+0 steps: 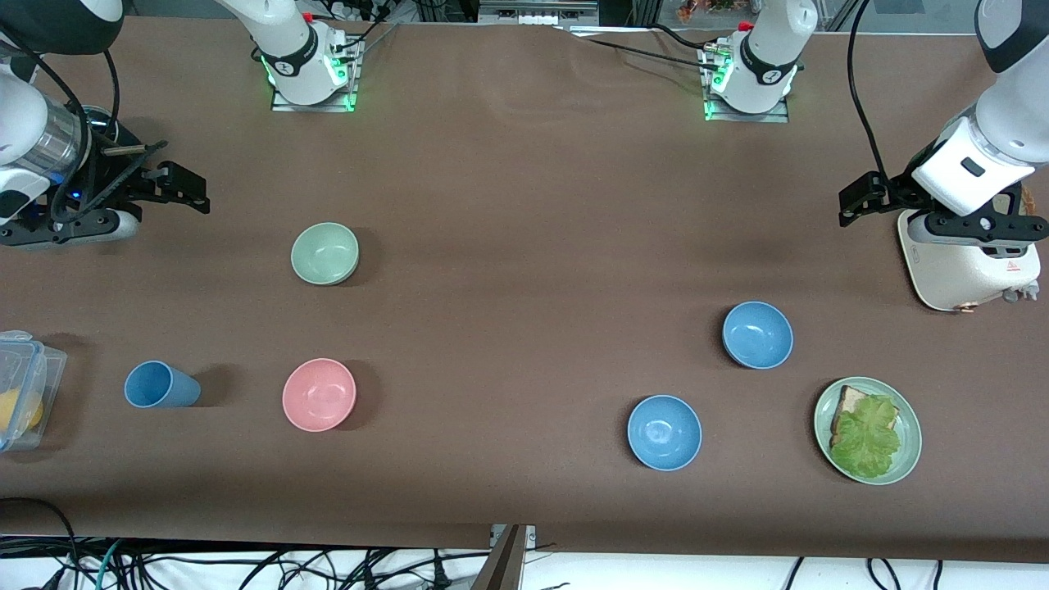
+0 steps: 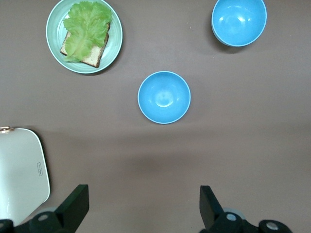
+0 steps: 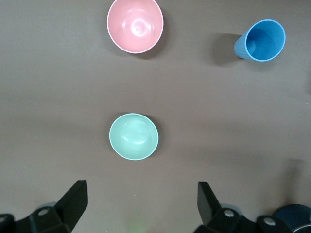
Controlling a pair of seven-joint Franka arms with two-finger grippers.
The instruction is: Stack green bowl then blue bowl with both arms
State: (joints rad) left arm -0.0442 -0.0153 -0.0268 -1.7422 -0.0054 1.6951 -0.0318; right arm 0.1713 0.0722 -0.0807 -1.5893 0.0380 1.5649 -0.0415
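The pale green bowl [image 1: 325, 253] stands empty toward the right arm's end of the table; it also shows in the right wrist view [image 3: 133, 136]. Two blue bowls stand toward the left arm's end, one farther from the front camera [image 1: 757, 334] [image 2: 164, 97] and one nearer [image 1: 664, 432] [image 2: 239, 22]. My right gripper [image 1: 184, 187] [image 3: 141, 201] is open and empty, up over the table's right-arm end, apart from the green bowl. My left gripper [image 1: 860, 201] [image 2: 144, 204] is open and empty, up beside a white appliance, apart from the blue bowls.
A pink bowl [image 1: 319, 394] and a blue cup [image 1: 161, 385] lie nearer the front camera than the green bowl. A clear plastic box [image 1: 20, 385] sits at the right arm's table end. A green plate [image 1: 908, 459] holds bread and lettuce. The white appliance [image 1: 967, 266] is under the left gripper.
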